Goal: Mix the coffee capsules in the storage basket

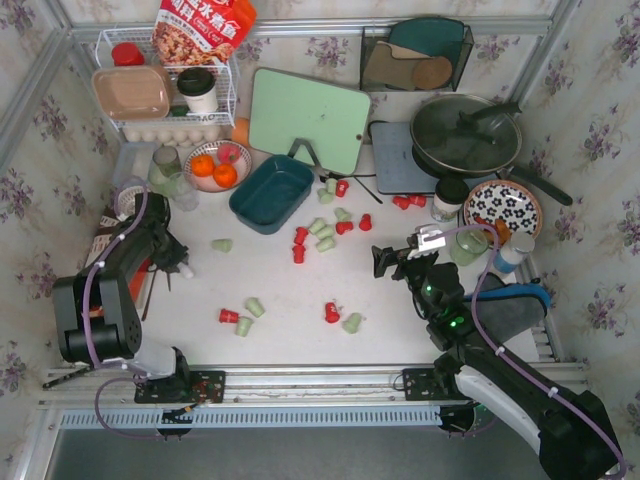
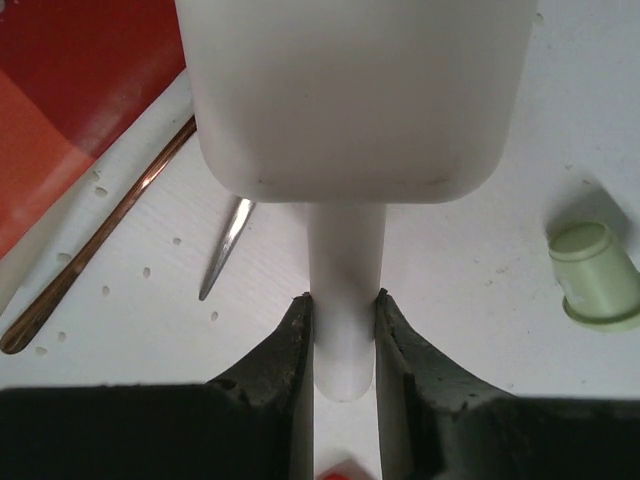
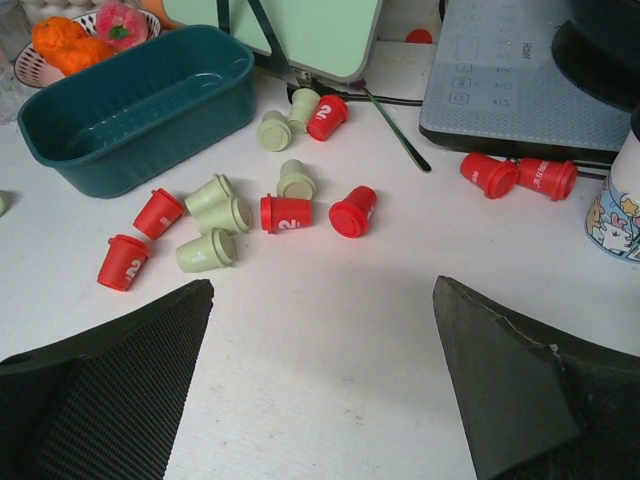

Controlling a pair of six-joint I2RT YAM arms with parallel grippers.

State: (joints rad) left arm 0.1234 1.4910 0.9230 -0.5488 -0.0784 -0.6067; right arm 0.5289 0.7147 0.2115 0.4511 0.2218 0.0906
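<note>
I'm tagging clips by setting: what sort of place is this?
Probably a kitchen counter, perhaps a staged one: a lidded pan sits partly on an induction cooktop, with a green cutting board propped up beside them.

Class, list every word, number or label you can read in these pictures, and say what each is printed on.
"2": white, on a red capsule lying on its side.
"2": on a second red capsule.
Third red capsule: white print, too blurred to read.
Red bag: white Chinese characters, too small to read.
Cooktop: panel markings, too small to read.
</note>
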